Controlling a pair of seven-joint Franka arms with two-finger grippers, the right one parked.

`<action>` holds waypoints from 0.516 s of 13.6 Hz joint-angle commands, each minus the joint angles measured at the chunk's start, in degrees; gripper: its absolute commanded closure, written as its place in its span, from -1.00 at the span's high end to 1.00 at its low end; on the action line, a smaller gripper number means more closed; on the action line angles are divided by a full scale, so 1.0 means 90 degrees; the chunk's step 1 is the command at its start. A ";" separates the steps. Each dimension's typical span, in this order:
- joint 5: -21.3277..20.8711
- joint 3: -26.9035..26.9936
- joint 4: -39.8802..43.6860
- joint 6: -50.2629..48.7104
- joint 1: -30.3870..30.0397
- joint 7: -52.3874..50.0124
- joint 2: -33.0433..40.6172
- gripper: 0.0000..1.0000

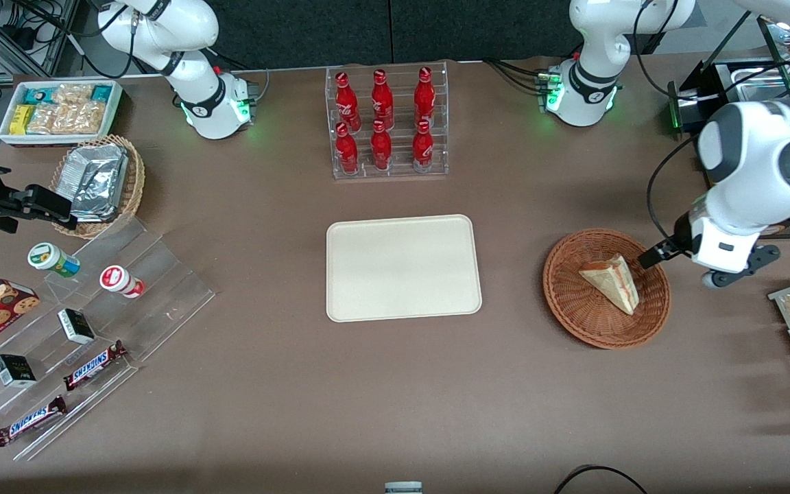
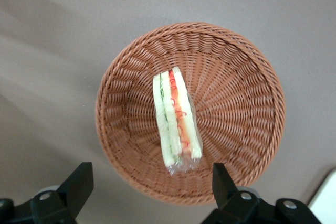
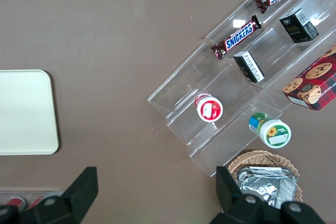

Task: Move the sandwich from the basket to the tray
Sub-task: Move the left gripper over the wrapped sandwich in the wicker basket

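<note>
Snickers bars (image 1: 95, 364): sitting closest to the front camera, on the clear stepped stand (image 1: 162, 302) at the parked arm's end of the table, well out of this play.
Tray (image 1: 403, 267): lying flat and bare mid-table, long side running across the front view; it is waiting as the drop spot.
Bottle rack (image 1: 388, 122): red bottles standing farther from the front camera than the tray, well apart from it.
Basket (image 1: 573, 302): sitting toward the working arm's end of the table, beside the tray with a strip of bare table between them.
Sandwich (image 2: 176, 120): lying in the basket (image 2: 241, 108) near its centre, cut edge facing up at the wrist camera, showing red and green filling.
Long axis: running toward and away from the jaws in the wrist view, so I judge the two fingers are lining up to close across the narrow width of the wedge.
Gripper (image 2: 149, 187): hovering above the basket's rim, jaws spread wide and holding nothing; the sandwich is sitting just ahead of the gap between them.
In front view: gripper (image 1: 738, 271) hanging just beside the basket at the working arm's end, well above the table.
Room: woven wall looking low and wide around the wedge, so a straight descent looks open to me.
Surface: plain brown table (image 1: 395, 412), flat, nothing lying between basket and tray.
</note>
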State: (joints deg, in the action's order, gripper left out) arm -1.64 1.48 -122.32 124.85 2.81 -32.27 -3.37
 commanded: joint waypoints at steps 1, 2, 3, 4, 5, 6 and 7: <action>-0.0043 -0.0038 -0.0646 0.0813 0.0145 -0.0953 0.0190 1.00; -0.0033 -0.0038 -0.0647 0.0922 0.0205 -0.1091 0.0073 1.00; -0.0023 -0.0038 -0.0657 0.1020 0.0205 -0.1295 -0.0034 1.00; -0.0014 -0.0038 -0.0696 0.1204 0.0225 -0.1462 -0.0151 1.00; -0.0013 -0.0038 -0.0735 0.1371 0.0283 -0.1599 -0.0317 1.00; -0.0013 -0.0038 -0.0783 0.1537 0.0351 -0.1658 -0.0396 1.00; -0.0013 -0.0038 -0.0890 0.1674 0.0352 -0.1697 -0.0396 1.00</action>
State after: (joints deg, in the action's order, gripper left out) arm -1.63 1.03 -128.99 137.04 5.23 -45.38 -6.21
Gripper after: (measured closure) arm 0.000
